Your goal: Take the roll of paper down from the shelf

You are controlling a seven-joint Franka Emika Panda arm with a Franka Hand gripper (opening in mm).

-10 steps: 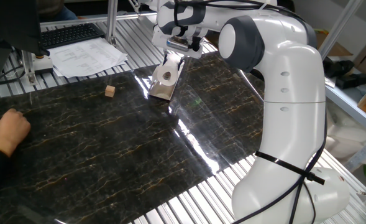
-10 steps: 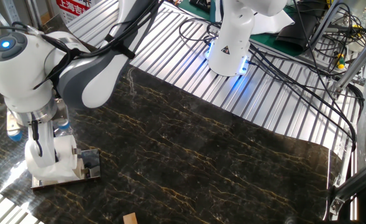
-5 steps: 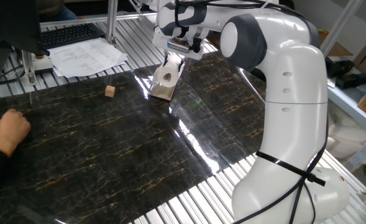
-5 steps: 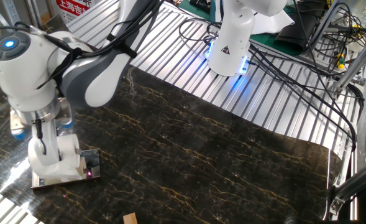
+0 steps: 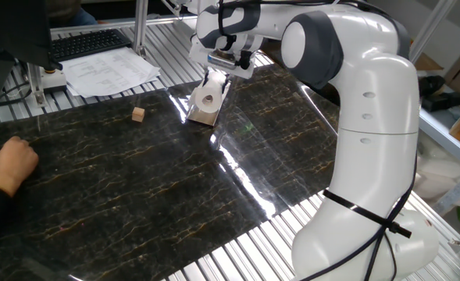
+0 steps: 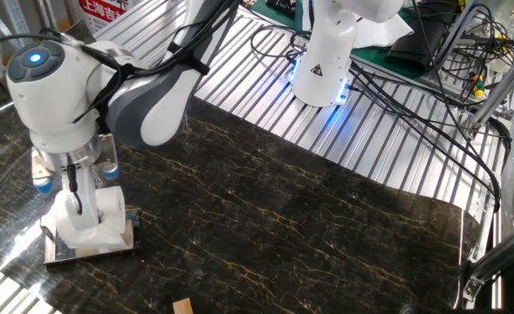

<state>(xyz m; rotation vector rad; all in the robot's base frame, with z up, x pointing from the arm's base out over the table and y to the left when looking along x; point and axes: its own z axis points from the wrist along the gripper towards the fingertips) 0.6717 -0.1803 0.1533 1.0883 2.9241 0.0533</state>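
Pincer [image 5: 216, 74] sits directly over the roll of paper [image 5: 208, 95], its fingers coming down on either side of the roll's top; whether they press the roll or only flank it cannot be told from either view. Roll of paper remains on the shelf [image 5: 201, 117], lying with its hollow core facing one fixed camera, on the pale base near the far edge of the dark marble-patterned table [image 5: 136, 179]. Against the earlier frames, the wrist has shifted along the table and stands about as high over the shelf, while roll and shelf occupy the same place. One fixed view shows the core opening, a small wooden cube [image 5: 138, 115] well apart from the shelf, printed sheets [image 5: 108, 72] and a keyboard [image 5: 89, 43] beyond the table, and a person's hand [image 5: 12, 164] resting at the table's near edge. The other fixed view shows the roll [image 6: 99, 218] from its side as a crumpled white mass with a loose end, the flat base [image 6: 73, 253] around it, the pincer [image 6: 75, 187] largely hidden by the wrist, the same wooden block [image 6: 182, 305] at the bottom edge, and the arm's lit pedestal [image 6: 322, 74] with cables.
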